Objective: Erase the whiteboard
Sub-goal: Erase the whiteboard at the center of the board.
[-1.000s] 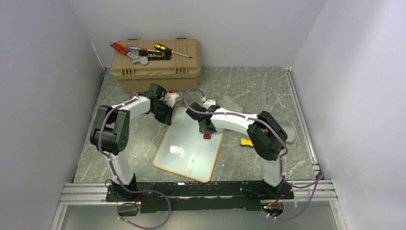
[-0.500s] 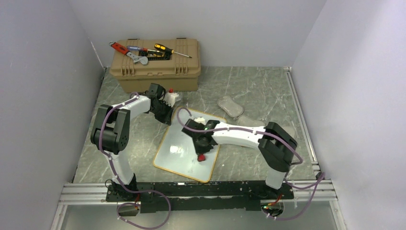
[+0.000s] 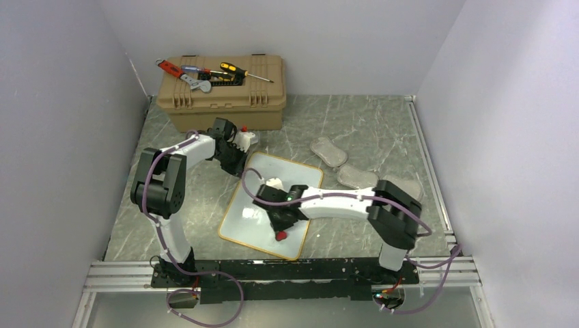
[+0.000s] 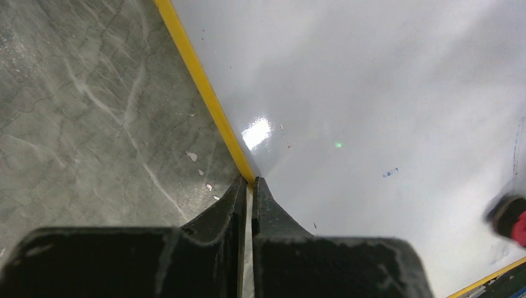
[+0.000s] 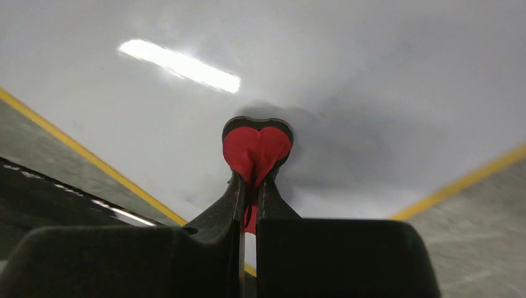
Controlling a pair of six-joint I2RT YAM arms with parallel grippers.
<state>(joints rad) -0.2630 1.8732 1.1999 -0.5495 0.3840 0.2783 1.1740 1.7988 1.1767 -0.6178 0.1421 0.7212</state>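
Top view: the whiteboard [image 3: 239,225] lies askew on the grey desk [image 3: 369,123], nearer the arms than the tan toolbox [image 3: 222,96], with the right arm stretched over its near half.

Left wrist: the left jaws have their tips at the board's yellow frame (contact unclear).

Right wrist: the right jaws pinch a heart-shaped red piece [image 5: 257,149] over the glossy white surface.

Robot lab cell: plain walls [image 3: 61,102], toolbox [image 3: 225,117]
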